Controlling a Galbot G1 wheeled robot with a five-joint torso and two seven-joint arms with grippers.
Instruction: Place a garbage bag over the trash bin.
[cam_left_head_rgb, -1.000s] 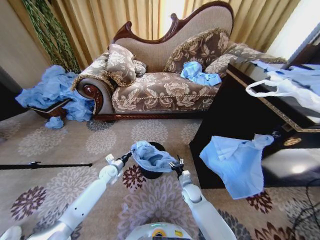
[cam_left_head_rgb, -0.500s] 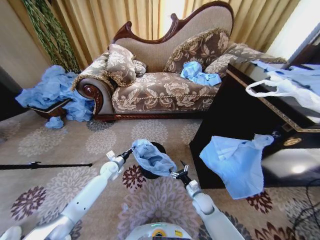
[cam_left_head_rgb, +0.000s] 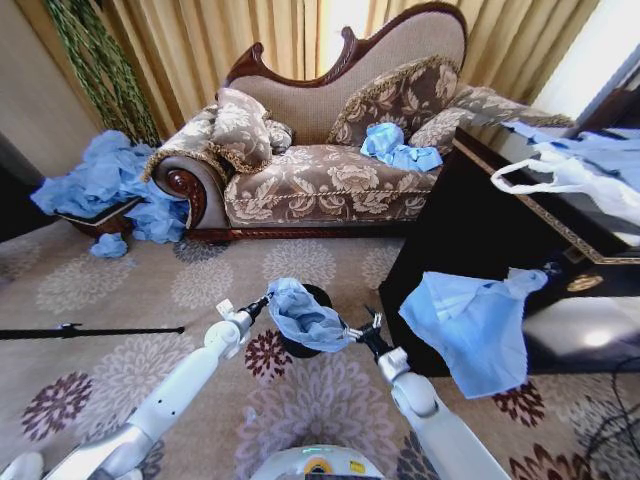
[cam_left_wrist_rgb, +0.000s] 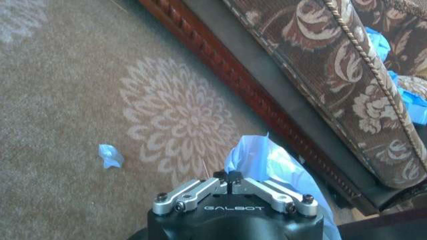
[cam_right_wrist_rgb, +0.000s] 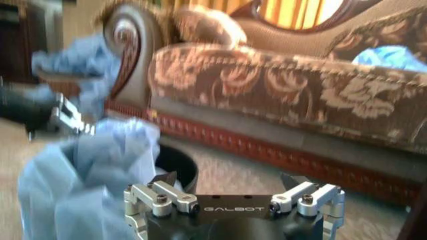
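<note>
1. The garbage bag (cam_left_head_rgb: 305, 318) hangs crumpled over the trash bin (cam_left_head_rgb: 322, 296) on the flowered carpet (cam_left_head_rgb: 120, 290), in front of the sofa (cam_left_head_rgb: 330, 150). It covers most of the bin's opening; only the far right part of the black rim shows in the head view.
2. Both arms reach forward and down from the robot's base, elbows low, meeting at the bin from either side.
3. The left end effector (cam_left_head_rgb: 262, 302) is clenched on the bag's left edge; in the left wrist view its fingers (cam_left_wrist_rgb: 227, 176) are pressed together with blue film rising just past them.
4. The right end effector (cam_left_head_rgb: 362, 330) sits at the bag's right edge. In the right wrist view (cam_right_wrist_rgb: 230, 181) its fingers stand spread apart, the bag bunched against one of them, so it reads as released.
5. Compared with a second ago, the right end effector has moved mostly upward and opened fully, and the bag's right side stays at the bin's rim. The left end effector has barely moved.
6. "GALBOT" is printed on each wrist housing.
</note>
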